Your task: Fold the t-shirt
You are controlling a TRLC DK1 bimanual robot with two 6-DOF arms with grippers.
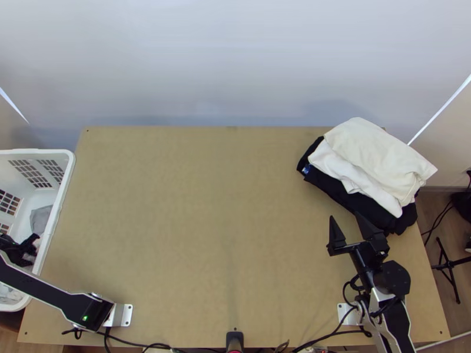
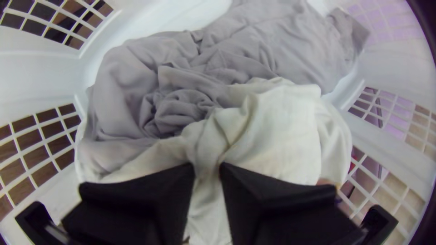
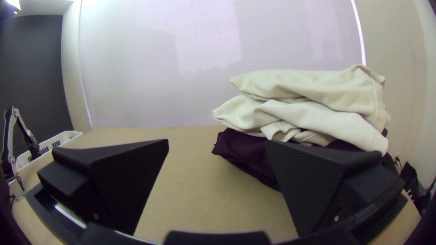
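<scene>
In the top view my left gripper point(image 1: 25, 248) is down inside the white laundry basket at the far left. The left wrist view has this gripper point(image 2: 207, 169) shut on a bunched cream-white cloth point(image 2: 281, 131), pinching a raised fold of it. Crumpled grey cloth point(image 2: 181, 104) lies against the white one. My right gripper point(image 1: 347, 226) is open over the table's right side, just nearer than a stack of folded garments; in the right wrist view the same gripper point(image 3: 218, 147) has nothing between its fingers. Whether the white cloth is a t-shirt I cannot tell.
A cream folded garment point(image 1: 377, 156) tops the stack at the table's back right, above white and dark ones point(image 1: 329, 185). The basket point(image 1: 66, 176) stands against the left edge of the wooden table point(image 1: 194, 223). Cables run along the near edge.
</scene>
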